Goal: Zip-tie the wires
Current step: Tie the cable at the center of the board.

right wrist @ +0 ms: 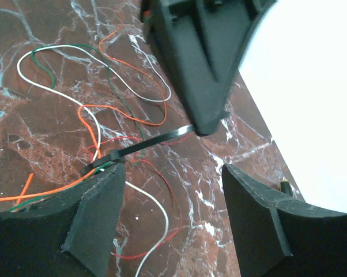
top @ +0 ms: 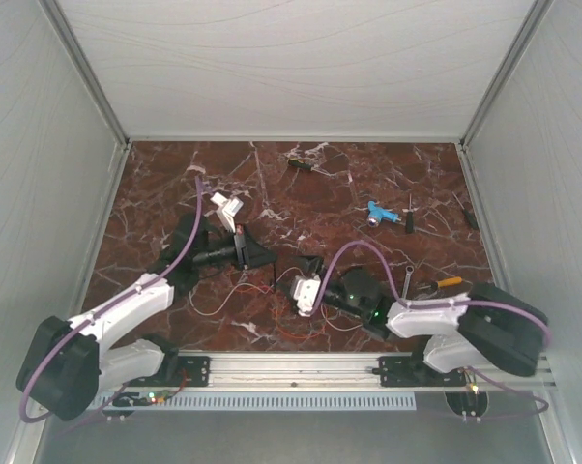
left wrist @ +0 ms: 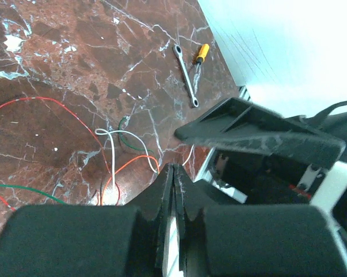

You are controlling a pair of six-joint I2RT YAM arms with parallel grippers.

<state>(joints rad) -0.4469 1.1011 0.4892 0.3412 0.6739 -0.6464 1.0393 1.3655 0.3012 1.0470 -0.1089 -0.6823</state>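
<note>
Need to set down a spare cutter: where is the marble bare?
Bare: between the white connector and the blue tool, and the far right corner behind that tool. Crowded: the wires and zip tie, near middle.

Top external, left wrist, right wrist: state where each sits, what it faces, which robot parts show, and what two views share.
Top external: above and behind the bases, looking down at the table; left arm and right arm show.
Left wrist: on the left arm, facing down over the wires; its shut left hand shows.
Right wrist: on the right arm, facing the black zip tie held by the left hand; its open right hand shows.
Shared: both wrist views show the wires.
</note>
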